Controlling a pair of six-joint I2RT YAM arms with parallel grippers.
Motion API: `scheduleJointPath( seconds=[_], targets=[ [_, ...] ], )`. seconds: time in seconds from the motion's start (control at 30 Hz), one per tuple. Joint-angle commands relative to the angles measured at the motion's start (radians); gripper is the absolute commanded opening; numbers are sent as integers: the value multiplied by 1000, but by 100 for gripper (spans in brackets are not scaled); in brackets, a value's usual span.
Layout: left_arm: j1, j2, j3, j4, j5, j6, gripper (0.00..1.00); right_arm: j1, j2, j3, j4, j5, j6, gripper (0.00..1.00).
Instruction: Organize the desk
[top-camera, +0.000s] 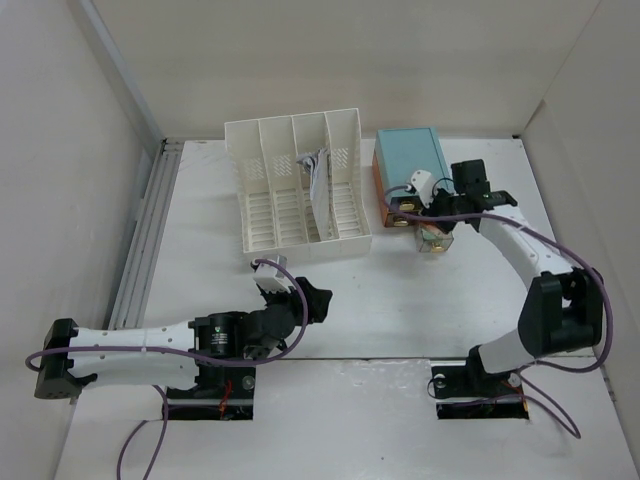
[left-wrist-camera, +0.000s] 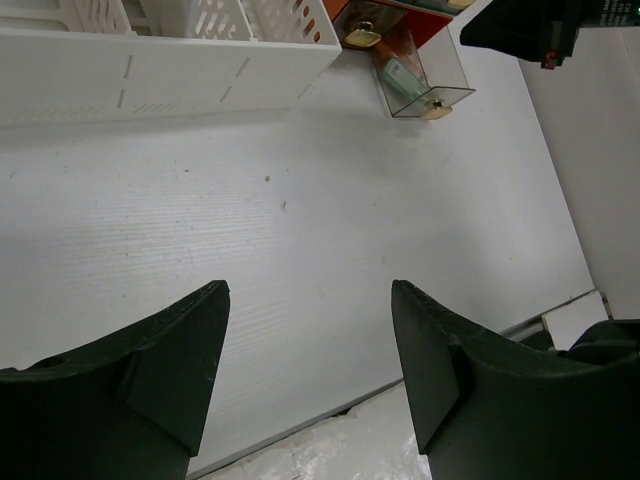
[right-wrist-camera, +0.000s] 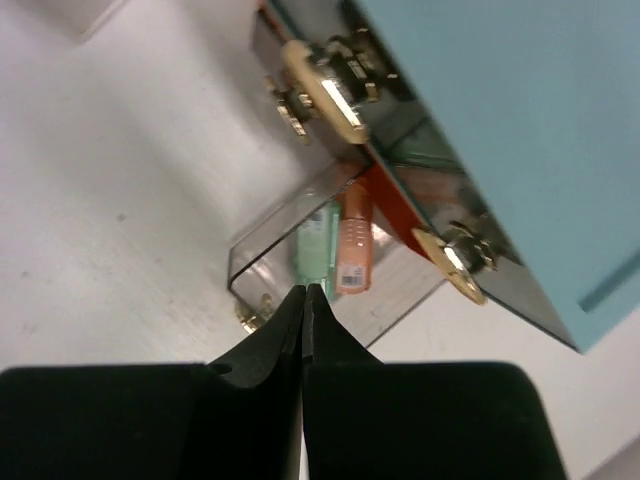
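The desk is a broad white tabletop. At its back right stands a teal-topped box with a clear drawer pulled out toward the front. The right wrist view shows an orange item and a green item lying in that drawer. Just above the drawer's front, my right gripper is shut, with nothing between its fingers. My left gripper hangs open and holds nothing, over bare desk in front of the rack.
A white slotted file rack stands at the back centre with papers in one compartment. Gold knobs stick out from the box's drawer fronts. A wall with a metal rail lines the left side. The right arm shows at the left wrist view's top right.
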Motion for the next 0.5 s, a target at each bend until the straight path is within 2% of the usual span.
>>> scheduleJointPath(
  seconds=[0.0, 0.03, 0.07, 0.13, 0.17, 0.2, 0.23, 0.33, 0.4, 0.47],
  targets=[
    [1, -2, 3, 7, -8, 4, 63, -51, 33, 80, -216, -319, -245, 0],
    [1, -2, 3, 7, -8, 4, 63, -63, 59, 101, -368, -350, -317, 0],
    [1, -2, 3, 7, -8, 4, 63, -63, 90, 142, -464, -378, -506, 0],
    [1, -11, 3, 7, -8, 4, 63, -73, 200, 179, -686, -396, -652, 0],
    [1, -11, 3, 7, -8, 4, 63, -86, 237, 192, -731, -381, -747, 0],
    [1, -11, 3, -2, -8, 4, 63, -99, 284, 192, -744, -381, -757, 0],
    [1, -11, 3, -2, -17, 4, 63, -111, 299, 192, -744, -354, -757, 0],
    [1, -20, -6, -2, -17, -5, 63, -125, 291, 121, -605, -291, -690, 0],
    [1, -20, -6, -2, -17, -5, 63, -134, 265, 75, -421, -257, -614, 0],
    [1, -20, -6, -2, -17, -5, 63, -134, 210, 5, -280, -201, -466, 0]
  ],
)
